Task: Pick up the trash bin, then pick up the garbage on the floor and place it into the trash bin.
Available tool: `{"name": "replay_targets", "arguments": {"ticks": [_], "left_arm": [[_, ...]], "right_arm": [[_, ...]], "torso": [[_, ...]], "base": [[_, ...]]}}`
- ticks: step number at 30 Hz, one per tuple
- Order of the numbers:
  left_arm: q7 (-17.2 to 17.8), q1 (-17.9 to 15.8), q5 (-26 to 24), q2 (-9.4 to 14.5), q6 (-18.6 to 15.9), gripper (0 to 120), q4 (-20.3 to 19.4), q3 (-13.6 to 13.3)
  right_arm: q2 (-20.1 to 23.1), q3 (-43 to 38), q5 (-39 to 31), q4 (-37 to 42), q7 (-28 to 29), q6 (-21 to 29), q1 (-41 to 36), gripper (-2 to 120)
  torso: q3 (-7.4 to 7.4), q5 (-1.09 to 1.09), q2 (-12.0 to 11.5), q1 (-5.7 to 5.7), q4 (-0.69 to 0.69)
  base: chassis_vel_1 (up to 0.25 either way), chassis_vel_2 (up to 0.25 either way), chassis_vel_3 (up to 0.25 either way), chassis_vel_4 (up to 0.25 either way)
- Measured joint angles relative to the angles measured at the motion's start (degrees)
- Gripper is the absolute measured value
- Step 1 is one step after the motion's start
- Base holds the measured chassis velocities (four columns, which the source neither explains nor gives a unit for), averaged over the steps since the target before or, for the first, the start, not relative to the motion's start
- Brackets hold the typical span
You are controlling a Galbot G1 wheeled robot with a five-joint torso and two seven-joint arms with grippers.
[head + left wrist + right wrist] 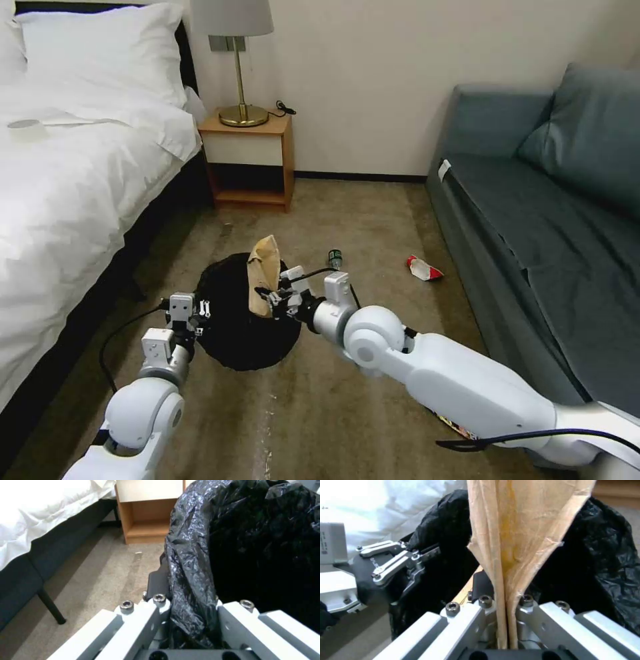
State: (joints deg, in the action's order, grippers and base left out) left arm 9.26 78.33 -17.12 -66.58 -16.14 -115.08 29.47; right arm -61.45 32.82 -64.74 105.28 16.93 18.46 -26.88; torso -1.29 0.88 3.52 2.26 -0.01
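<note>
Plainly, the right gripper (271, 299) reaches across and pinches the crumpled brown paper bag (264, 272) above the trash bin (244, 333), whose bag-covered rim the left gripper (200, 311) clamps. Open carpet (373, 220) surrounds them; a small bottle (335, 258) and red-and-white wrapper (423, 269) lie near the sofa (553, 220), bed (73, 173) left.

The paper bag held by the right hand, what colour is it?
Light brown, with a yellowish stain; the paper bag shows best in the right wrist view.
</note>
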Motion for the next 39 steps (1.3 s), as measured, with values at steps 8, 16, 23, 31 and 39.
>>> {"name": "replay_targets", "arguments": {"ticks": [8,16,23,31,39], "left_arm": [[0.0,0.4,-0.3,-0.1,0.0,4,-0.1,0.1],[0.2,1.1,-1.1,0.1,-0.2,4,-0.8,0.6],[0.2,1.7,-1.4,0.3,-0.2,4,-1.1,1.3],[-0.1,2.2,-1.6,0.9,-0.2,4,-1.1,2.2],[-0.2,4.1,-1.0,2.6,-0.1,4,-1.9,3.9]], "right_arm": [[-0.5,0.4,0.3,1.3,1.4,-0.3,-0.6,26],[-2.1,0.4,1.1,1.4,2.1,-0.6,-1.3,53],[-3.3,0.8,1.5,1.2,2.6,-0.7,-1.3,82],[0.0,0.6,1.5,2.4,3.7,-0.6,-1.4,99],[12.6,-2.6,-0.6,5.5,4.7,0.6,-3.1,100]], "torso": [[0.00,0.00,0.0,-0.01,-0.01],[0.00,-0.01,0.0,-0.01,-0.01],[0.00,-0.01,0.0,-0.01,0.00],[0.00,-0.02,0.0,-0.01,0.00],[0.00,-0.01,0.0,-0.01,0.00]], "base": [[0.000,0.000,0.000,0.000],[0.000,0.000,0.000,0.000],[0.000,0.000,0.000,0.000],[0.000,0.000,0.000,0.000],[0.000,0.000,0.000,0.000]]}}
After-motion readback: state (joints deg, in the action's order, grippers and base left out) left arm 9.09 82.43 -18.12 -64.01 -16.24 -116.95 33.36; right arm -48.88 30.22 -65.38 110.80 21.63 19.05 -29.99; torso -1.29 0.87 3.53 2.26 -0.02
